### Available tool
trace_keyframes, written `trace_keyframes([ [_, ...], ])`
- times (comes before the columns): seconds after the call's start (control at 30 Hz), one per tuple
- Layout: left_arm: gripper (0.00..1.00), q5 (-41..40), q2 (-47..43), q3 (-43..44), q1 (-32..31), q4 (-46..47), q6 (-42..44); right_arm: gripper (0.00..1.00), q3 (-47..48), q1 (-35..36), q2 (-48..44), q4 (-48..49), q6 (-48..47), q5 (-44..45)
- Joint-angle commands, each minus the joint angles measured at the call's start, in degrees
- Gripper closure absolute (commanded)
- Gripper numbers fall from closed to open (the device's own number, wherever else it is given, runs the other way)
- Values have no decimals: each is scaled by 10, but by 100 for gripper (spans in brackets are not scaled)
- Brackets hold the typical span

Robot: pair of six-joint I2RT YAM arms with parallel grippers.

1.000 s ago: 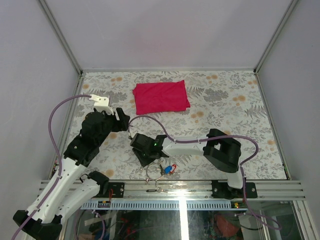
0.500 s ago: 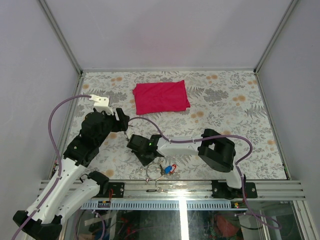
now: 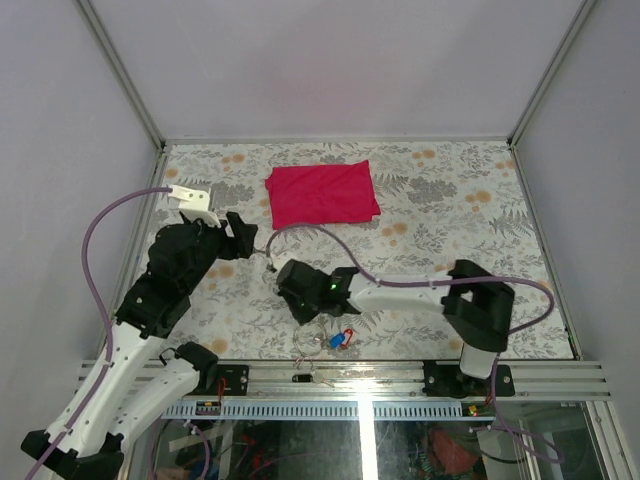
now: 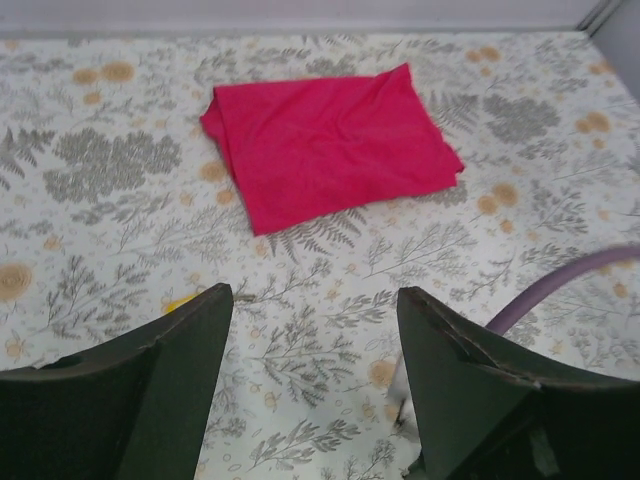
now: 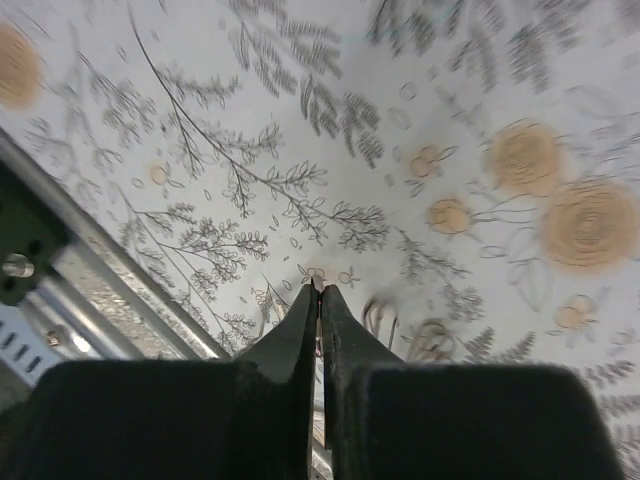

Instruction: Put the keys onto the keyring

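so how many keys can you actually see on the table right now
3: a blue-headed key and a red-headed key touching it, both just right of the keyring at the table's near edge, and a black-headed key on the metal rail there. More may be hidden under the right gripper or be too small to tell.

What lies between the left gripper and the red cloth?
Bare floral table, plain in the left wrist view between the left gripper and the red cloth; only a tiny yellow speck, unidentifiable, sits near the gripper.
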Motion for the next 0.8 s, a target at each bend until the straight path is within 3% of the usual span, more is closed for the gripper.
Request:
trace_keyframes([
  [0.0,32,54,-25,33,3,58,24,100,-46,-37,-147,129,-16,13],
  [0.23,33,183,-52,28,3,131,37,100,-157,-67,-319,298,-65,19],
  [0.4,31,245,-58,18,3,190,26,100,-191,-78,-408,385,-87,86],
  [0.77,25,374,16,46,3,291,15,100,-124,-78,-429,441,-33,270],
])
